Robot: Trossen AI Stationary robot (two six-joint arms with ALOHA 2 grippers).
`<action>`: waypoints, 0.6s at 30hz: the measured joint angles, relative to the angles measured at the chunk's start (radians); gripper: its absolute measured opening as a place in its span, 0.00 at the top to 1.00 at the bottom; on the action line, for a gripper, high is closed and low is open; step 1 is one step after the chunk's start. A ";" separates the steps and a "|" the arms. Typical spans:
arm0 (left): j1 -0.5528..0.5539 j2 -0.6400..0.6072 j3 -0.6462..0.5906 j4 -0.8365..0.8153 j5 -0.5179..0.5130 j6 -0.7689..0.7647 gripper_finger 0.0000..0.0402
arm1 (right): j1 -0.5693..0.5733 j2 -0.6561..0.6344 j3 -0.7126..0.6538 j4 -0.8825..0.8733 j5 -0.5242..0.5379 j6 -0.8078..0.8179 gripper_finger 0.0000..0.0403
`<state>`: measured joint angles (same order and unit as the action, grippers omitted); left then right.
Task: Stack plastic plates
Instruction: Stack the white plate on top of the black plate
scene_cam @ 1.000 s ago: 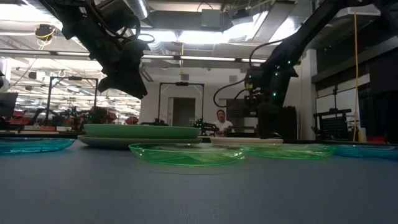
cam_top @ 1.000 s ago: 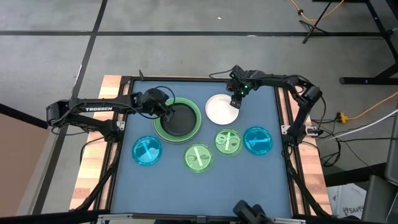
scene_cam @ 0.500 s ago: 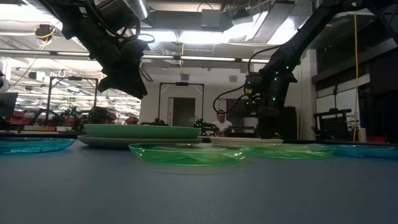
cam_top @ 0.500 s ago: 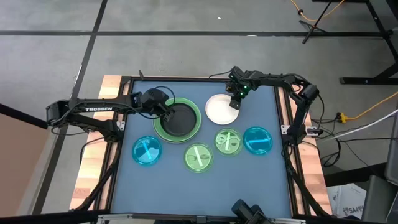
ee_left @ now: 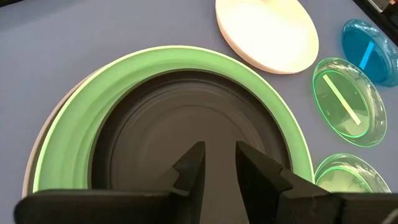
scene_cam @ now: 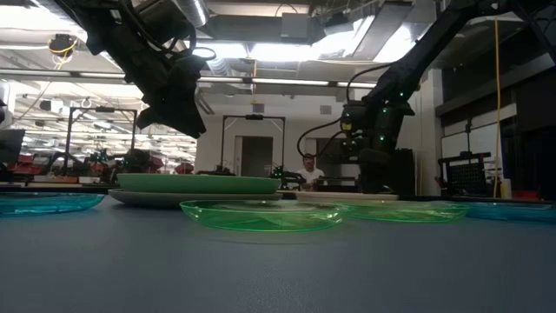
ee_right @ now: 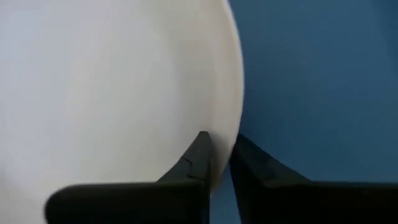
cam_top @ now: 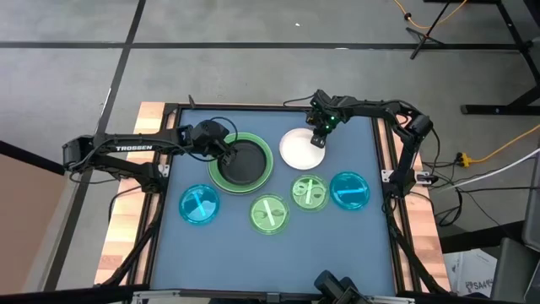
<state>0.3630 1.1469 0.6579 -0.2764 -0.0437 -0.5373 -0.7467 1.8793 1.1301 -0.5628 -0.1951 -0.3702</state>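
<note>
Where plates lie, blue tabletop (cam_top: 228, 245).

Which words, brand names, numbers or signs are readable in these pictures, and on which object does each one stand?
"TROSSEN": white letters on the left arm, read in the high view.
No text shows on the plates, the table or the right arm.
In the low view, anything written in the room behind is too small and dim to read.
</note>
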 joint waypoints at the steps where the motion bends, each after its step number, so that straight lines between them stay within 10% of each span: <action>1: 0.000 0.000 0.000 0.000 0.000 0.000 0.79 | 0.000 0.000 0.000 0.002 0.000 0.000 0.93; 18: 0.000 0.000 0.000 0.000 0.000 0.000 0.79 | 0.001 0.002 -0.002 0.062 -0.005 -0.001 1.00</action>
<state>0.3633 1.1469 0.6579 -0.2764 -0.0437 -0.5373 -0.7456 1.8812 1.1278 -0.5010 -0.2001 -0.3710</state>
